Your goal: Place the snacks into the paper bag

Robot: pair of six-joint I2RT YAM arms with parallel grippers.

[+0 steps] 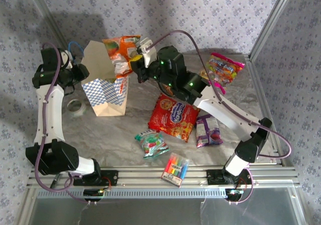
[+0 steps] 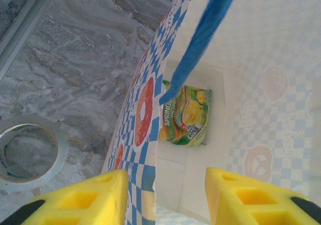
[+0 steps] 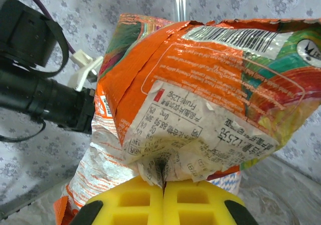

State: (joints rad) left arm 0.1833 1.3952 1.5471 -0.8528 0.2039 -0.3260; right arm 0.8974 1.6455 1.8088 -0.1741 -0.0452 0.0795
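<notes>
The right gripper (image 3: pixel 163 185) has its jaws pressed together on the crimped seam of the orange-white snack packet (image 3: pixel 200 94). The packet hangs over the paper bag's (image 1: pixel 108 92) rim on the right arm's side, not squarely above the open mouth. Released here, it would likely still drop into the bag. The left gripper (image 2: pixel 165 177) stands with its jaws apart astride the bag's wall without pinching it, so it gives little bracing. 1 green-yellow packet (image 2: pixel 184 117) lies on the bag's floor.
</notes>
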